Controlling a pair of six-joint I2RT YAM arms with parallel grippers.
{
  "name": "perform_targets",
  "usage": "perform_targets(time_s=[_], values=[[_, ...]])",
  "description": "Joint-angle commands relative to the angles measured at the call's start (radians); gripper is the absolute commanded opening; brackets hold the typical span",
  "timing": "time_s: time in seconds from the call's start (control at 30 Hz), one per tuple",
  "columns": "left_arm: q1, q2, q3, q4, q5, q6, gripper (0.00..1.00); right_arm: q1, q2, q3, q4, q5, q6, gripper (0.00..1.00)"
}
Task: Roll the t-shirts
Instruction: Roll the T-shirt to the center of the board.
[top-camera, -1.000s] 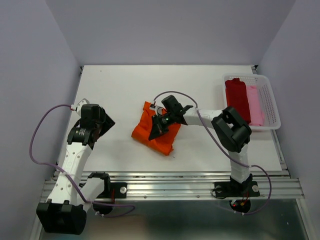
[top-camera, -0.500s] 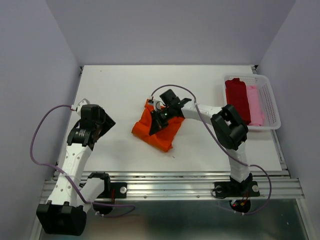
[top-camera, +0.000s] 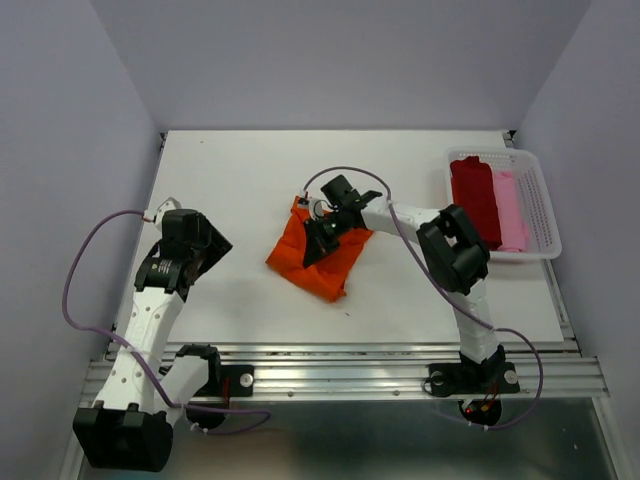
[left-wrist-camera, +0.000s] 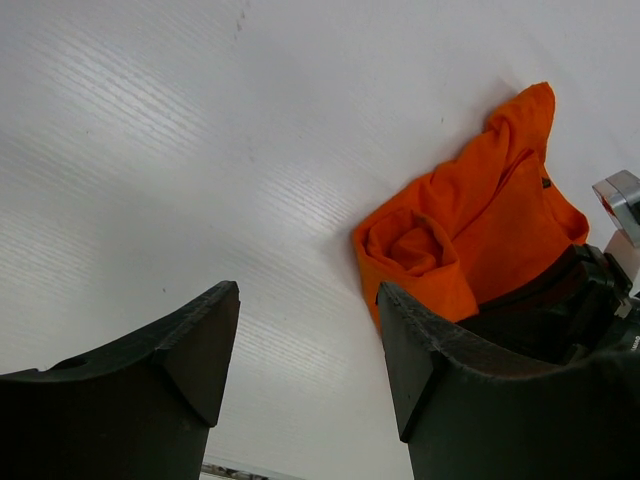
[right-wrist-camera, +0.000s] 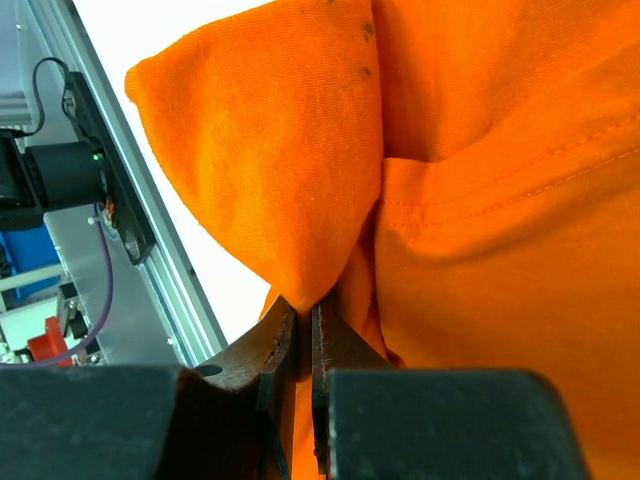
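Note:
The bright orange t-shirt (top-camera: 322, 258) lies bunched and partly rolled in the middle of the white table. It also shows in the left wrist view (left-wrist-camera: 470, 230) and fills the right wrist view (right-wrist-camera: 470, 200). My right gripper (top-camera: 318, 243) is on top of it, shut on a fold of the orange cloth (right-wrist-camera: 305, 305). My left gripper (top-camera: 212, 243) is open and empty over bare table, well left of the shirt (left-wrist-camera: 305, 350). A dark red t-shirt (top-camera: 476, 195) and a pale pink t-shirt (top-camera: 510, 208) lie rolled in the basket.
The white lattice basket (top-camera: 545, 215) stands at the table's right edge. Grey walls close in the table on the left, back and right. An aluminium rail (top-camera: 340, 365) runs along the near edge.
My right gripper has moved a little toward the back of the table, dragging the orange t-shirt with it. The left arm has stayed still.

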Motion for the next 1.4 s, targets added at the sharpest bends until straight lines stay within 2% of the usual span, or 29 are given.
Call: perform_targets(time_s=[0.0,0.23,0.43,0.53,0.57,0.67,0.7,0.73,0.83,0.87,0.93,0.97,1.0,1.03,1.07,1.13,1.17,1.23,1.27,1.37], values=[[0.006,-0.025,-0.018,0.022,0.007,0.000,0.68,-0.006,-0.030,0.034,-0.021,0.047,-0.034,0.07],[0.006,-0.016,-0.009,0.024,-0.003,0.001,0.68,0.018,-0.116,-0.013,0.002,0.087,-0.010,0.05],[0.008,0.000,0.007,0.024,-0.019,0.009,0.68,0.103,-0.118,-0.065,0.046,0.112,0.027,0.05],[0.006,0.004,0.007,0.022,-0.020,0.009,0.68,0.145,-0.109,-0.073,0.068,0.122,0.055,0.14],[0.008,0.006,0.005,0.022,-0.022,0.009,0.68,0.156,-0.109,-0.079,0.080,0.121,0.065,0.26],[0.006,0.004,0.004,0.022,-0.025,0.009,0.68,0.189,-0.103,-0.087,0.099,0.124,0.082,0.40],[0.006,0.006,0.005,0.022,-0.026,0.009,0.68,0.202,-0.104,-0.088,0.099,0.127,0.090,0.50],[0.006,0.007,0.007,0.019,-0.028,0.007,0.68,0.202,-0.109,-0.092,0.100,0.130,0.093,0.55],[0.006,0.007,0.010,0.019,-0.028,0.010,0.68,0.202,-0.161,-0.107,0.102,0.171,0.101,0.57],[0.006,0.007,0.010,0.022,-0.026,0.012,0.68,0.202,-0.179,-0.111,0.100,0.190,0.102,0.62],[0.008,0.012,-0.001,0.034,-0.014,0.012,0.68,0.202,-0.242,-0.122,0.099,0.243,0.104,0.63],[0.006,0.012,-0.007,0.039,-0.008,0.012,0.66,0.202,-0.262,-0.130,0.100,0.260,0.104,0.64],[0.006,0.014,-0.016,0.051,0.010,0.012,0.59,0.202,-0.280,-0.134,0.100,0.297,0.110,0.64],[0.006,0.014,-0.028,0.082,0.032,0.012,0.52,0.202,-0.314,-0.141,0.100,0.320,0.115,0.64],[0.005,0.011,-0.056,0.095,0.071,0.012,0.37,0.202,-0.330,-0.159,0.102,0.340,0.121,0.63],[0.003,0.015,-0.082,0.141,0.146,0.013,0.14,0.202,-0.372,-0.187,0.102,0.408,0.141,0.58],[-0.003,0.026,-0.103,0.152,0.165,0.013,0.00,0.202,-0.386,-0.228,0.111,0.432,0.145,0.46],[-0.023,0.040,-0.122,0.178,0.193,0.013,0.00,0.202,-0.408,-0.275,0.122,0.497,0.165,0.31],[-0.056,0.053,-0.133,0.200,0.198,0.003,0.00,0.202,-0.420,-0.297,0.126,0.512,0.171,0.19],[-0.127,0.090,-0.143,0.243,0.179,-0.022,0.00,0.202,-0.429,-0.357,0.138,0.529,0.182,0.07]])
